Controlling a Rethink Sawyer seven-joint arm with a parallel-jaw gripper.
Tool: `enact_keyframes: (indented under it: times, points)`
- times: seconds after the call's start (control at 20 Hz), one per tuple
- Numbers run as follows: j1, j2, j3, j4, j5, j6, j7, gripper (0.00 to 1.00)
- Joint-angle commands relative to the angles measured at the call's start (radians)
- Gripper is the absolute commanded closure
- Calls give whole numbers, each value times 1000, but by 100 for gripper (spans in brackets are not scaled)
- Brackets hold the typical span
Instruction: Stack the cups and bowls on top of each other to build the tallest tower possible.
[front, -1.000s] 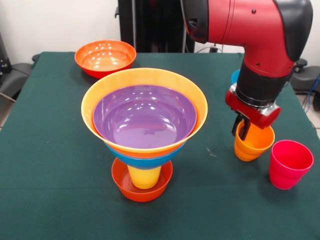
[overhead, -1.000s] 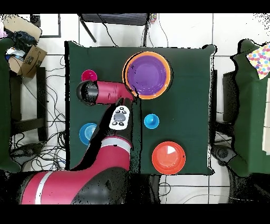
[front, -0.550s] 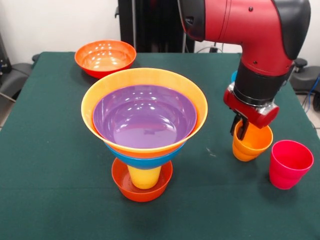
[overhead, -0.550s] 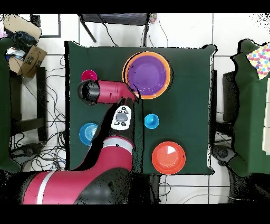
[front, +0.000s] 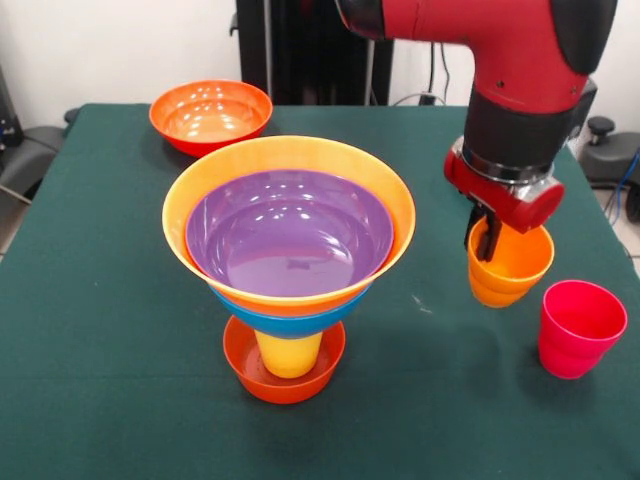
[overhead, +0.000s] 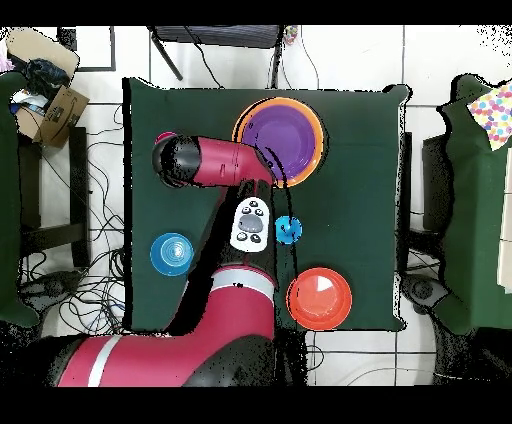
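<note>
Since the last frame I see the gripper (front: 487, 238) has risen with the orange cup (front: 510, 264), which now hangs clear of the table (front: 100, 300), pinched by its rim with one finger inside. The pinkish red cup (front: 580, 327) stands just below and beside it. Well off to the other side stands the tower (front: 288, 250), its purple bowl (front: 289, 232) on top. Beyond that sits a red-orange bowl (front: 211, 114).
</note>
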Motion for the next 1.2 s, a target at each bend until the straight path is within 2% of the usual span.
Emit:
enact_keyframes:
  times: [0.05, 0.35, 0.55, 0.7, 0.9, 1.2]
  points:
    - [-62, -83, 155, -1, 29, 183, -64, 100]
    - [-94, -123, 173, -26, 36, 290, -64, 100]
    - [-105, -128, 182, -39, 32, 324, -62, 100]
    - [-109, -140, 192, -14, 39, 327, -57, 100]
    - [-87, -136, 182, -19, 34, 327, -14, 100]
    - [-42, -166, 130, -128, 7, 469, 60, 100]
